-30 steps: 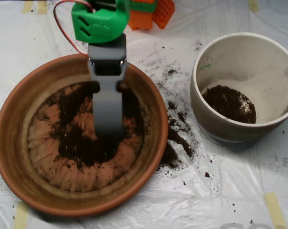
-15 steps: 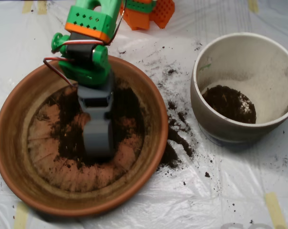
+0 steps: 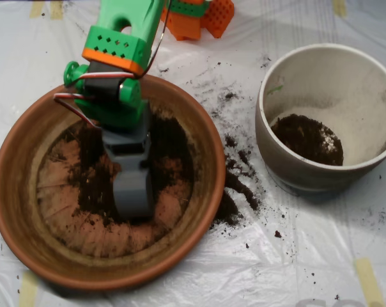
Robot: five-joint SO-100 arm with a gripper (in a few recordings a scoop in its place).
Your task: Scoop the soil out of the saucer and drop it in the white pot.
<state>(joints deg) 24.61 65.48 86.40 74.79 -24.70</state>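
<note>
A sheet of clear plastic (image 3: 308, 268) covers the whole work surface, white underneath, crinkled and creased, catching soft glare in patches. Strips of pale yellow tape (image 3: 370, 280) hold it down: one at the lower right, another at the lower left corner (image 3: 28, 289), more along the top edge (image 3: 339, 7) (two short pieces sit at the top left (image 3: 45, 8)). The light is even and diffuse, and the shadows are faint. Dark crumbs (image 3: 234, 182) speckle the sheet across the middle.
</note>
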